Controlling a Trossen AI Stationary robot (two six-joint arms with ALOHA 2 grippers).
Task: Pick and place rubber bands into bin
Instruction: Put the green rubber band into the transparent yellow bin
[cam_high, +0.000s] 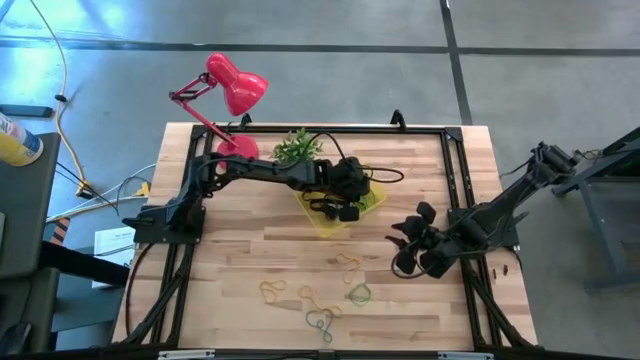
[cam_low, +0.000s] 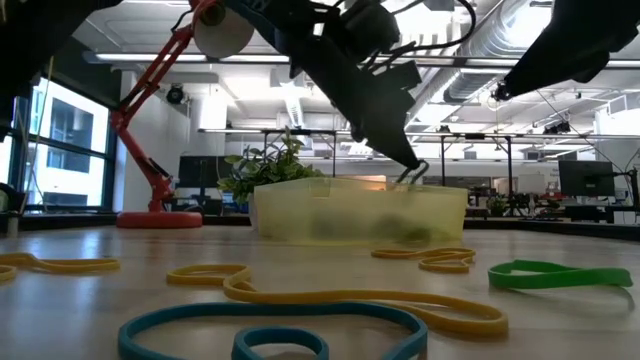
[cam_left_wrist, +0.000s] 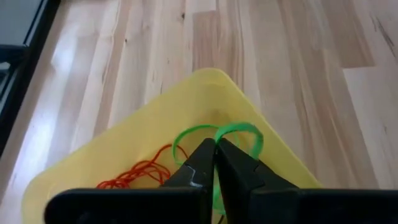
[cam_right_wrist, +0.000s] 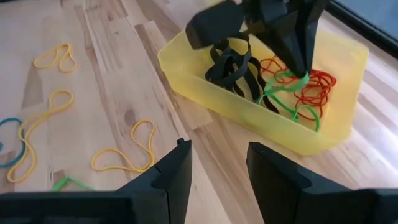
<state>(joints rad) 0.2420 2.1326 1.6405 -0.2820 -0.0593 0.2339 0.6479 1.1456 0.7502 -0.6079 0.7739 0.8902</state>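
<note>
Green rubber band (cam_left_wrist: 239, 134) between left fingers (cam_left_wrist: 239, 177)

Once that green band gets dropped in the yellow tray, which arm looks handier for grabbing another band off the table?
Probably the right. Its end effector is open and empty, hanging close to the loose rubber bands on the table. The left end effector is shut on a green band over the bin, farther from them.
</note>
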